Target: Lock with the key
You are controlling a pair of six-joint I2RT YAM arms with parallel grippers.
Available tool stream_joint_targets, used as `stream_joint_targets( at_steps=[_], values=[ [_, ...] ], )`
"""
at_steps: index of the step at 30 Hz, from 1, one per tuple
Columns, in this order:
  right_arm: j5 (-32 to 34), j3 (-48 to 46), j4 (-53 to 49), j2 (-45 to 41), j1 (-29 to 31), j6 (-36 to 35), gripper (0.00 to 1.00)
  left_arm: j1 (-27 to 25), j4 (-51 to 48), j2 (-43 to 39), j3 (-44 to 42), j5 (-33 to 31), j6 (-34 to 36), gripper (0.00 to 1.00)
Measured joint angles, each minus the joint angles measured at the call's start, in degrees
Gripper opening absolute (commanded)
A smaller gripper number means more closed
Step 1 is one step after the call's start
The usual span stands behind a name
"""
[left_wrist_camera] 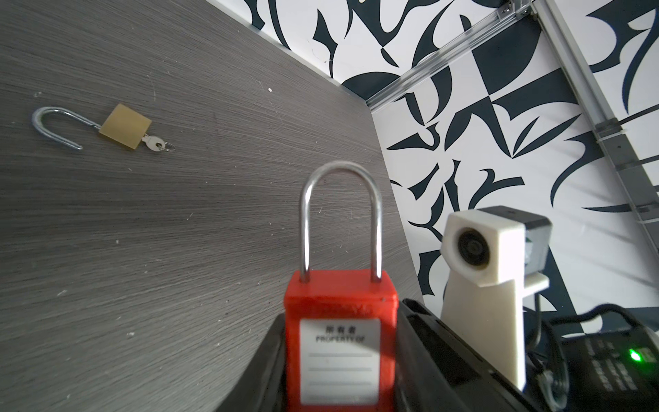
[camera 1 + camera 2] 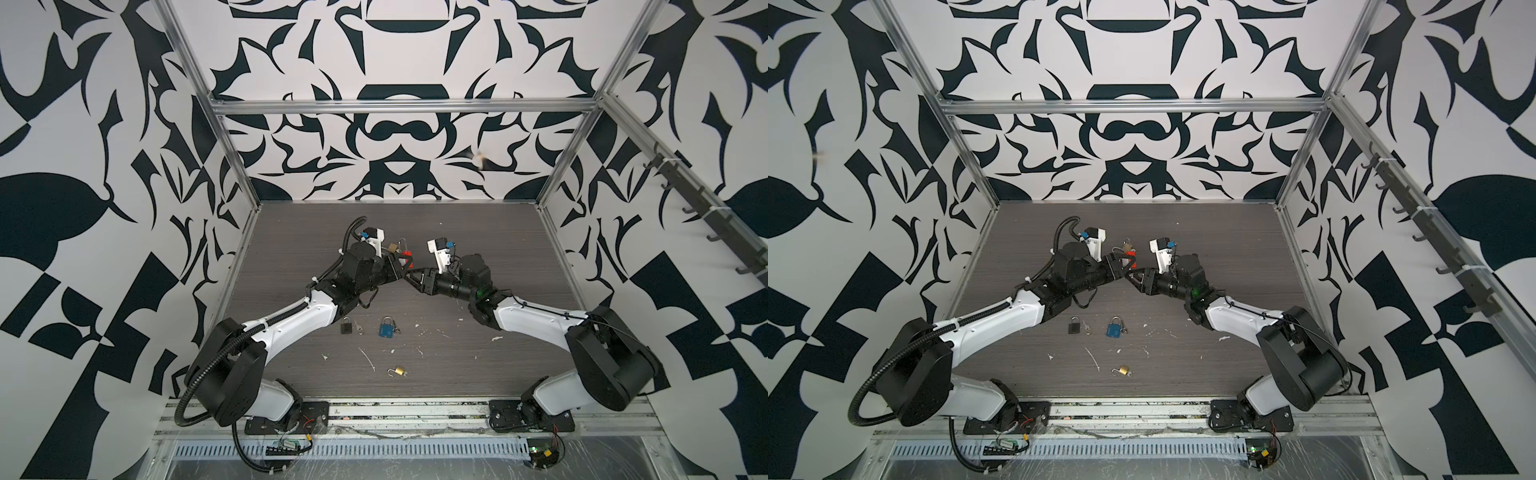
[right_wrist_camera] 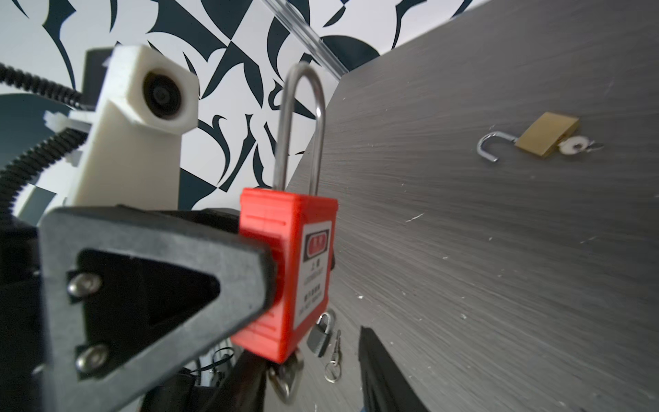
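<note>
A red padlock with a tall steel shackle is held upright above the table, and my left gripper is shut on its body. Both shackle legs enter the body. In both top views the padlock sits at the table's middle, where the two grippers meet. A silver key sticks out of the padlock's underside. My right gripper is open and straddles that key: one finger lies close beside it, while the other finger stands clearly apart.
On the grey table lie a black padlock with keys, a blue padlock and a brass padlock with its shackle swung open. Another open brass padlock with a key lies behind the grippers. White scraps dot the front half.
</note>
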Motion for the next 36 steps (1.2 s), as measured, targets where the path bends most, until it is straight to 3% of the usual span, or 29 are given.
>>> stream_joint_targets(
  at_steps=[8, 16, 25, 30, 36],
  values=[
    [-0.8, 0.8, 2.1, 1.6, 0.9, 2.3, 0.00, 0.1, -0.1, 0.0, 0.0, -0.7, 0.0, 0.00],
    [1.5, 4.2, -6.4, 1.6, 1.8, -0.9, 0.00, 0.1, -9.7, 0.6, 4.3, -4.0, 0.8, 0.00],
    [14.2, 13.8, -25.6, 2.6, 6.4, -8.9, 0.00, -0.8, -28.3, 4.3, 15.0, -12.2, -0.3, 0.00],
    [16.7, 15.1, -27.9, 4.3, 7.7, -10.5, 0.00, -0.8, -35.4, 6.8, 18.8, -13.9, -2.7, 0.00],
    [15.3, 14.7, -26.4, 5.0, 7.7, -11.0, 0.00, 0.2, -38.6, 7.6, 20.6, -13.6, -4.9, 0.00]
  ],
)
